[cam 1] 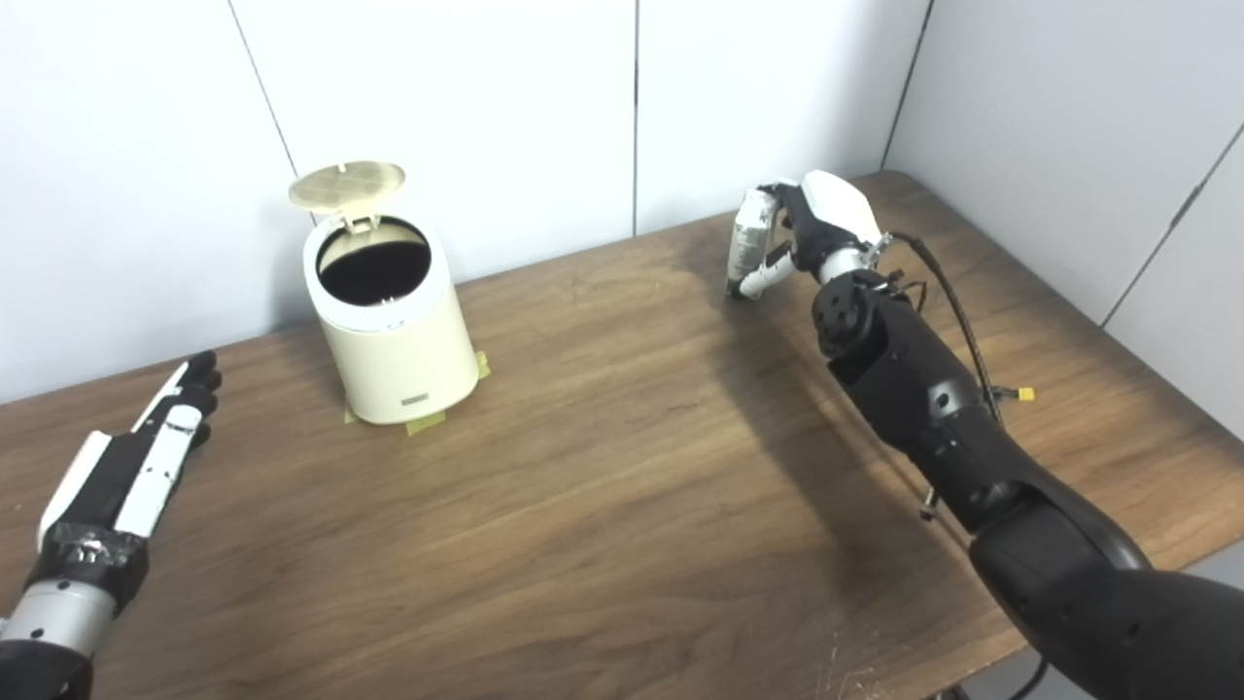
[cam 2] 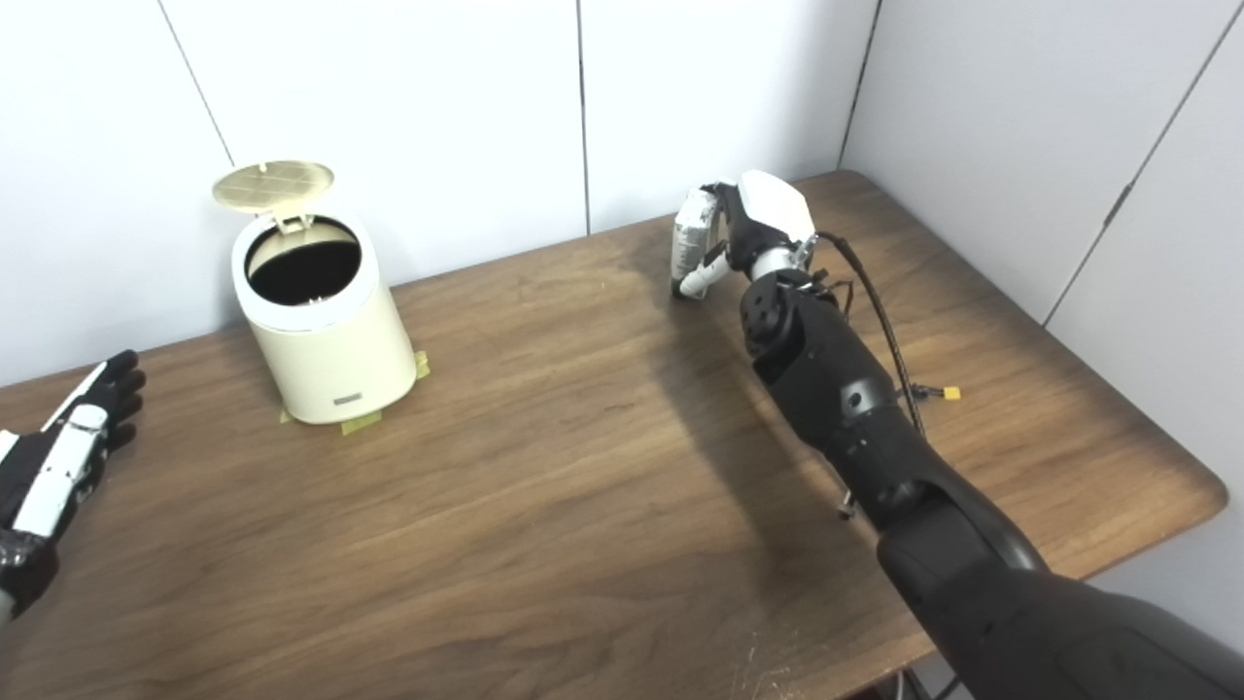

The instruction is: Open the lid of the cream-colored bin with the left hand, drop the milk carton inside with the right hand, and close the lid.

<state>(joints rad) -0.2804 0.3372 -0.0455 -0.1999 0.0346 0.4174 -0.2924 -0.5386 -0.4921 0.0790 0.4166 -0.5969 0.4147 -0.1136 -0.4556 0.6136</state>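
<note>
Lid (cam 1: 347, 185) already up on the cream bin (cam 1: 394, 331), mouth open. Left hand (cam 1: 146, 457) lies flat and released, empty, bin ahead and to its right, well apart. Right hand (cam 1: 792, 238) curled around what looks like the milk carton (cam 1: 750, 243), still on the table (cam 1: 622, 506); bin far to its left. Step in hand: grasping the carton. Next move needs a long sweep left, over the opening, then let go.
</note>
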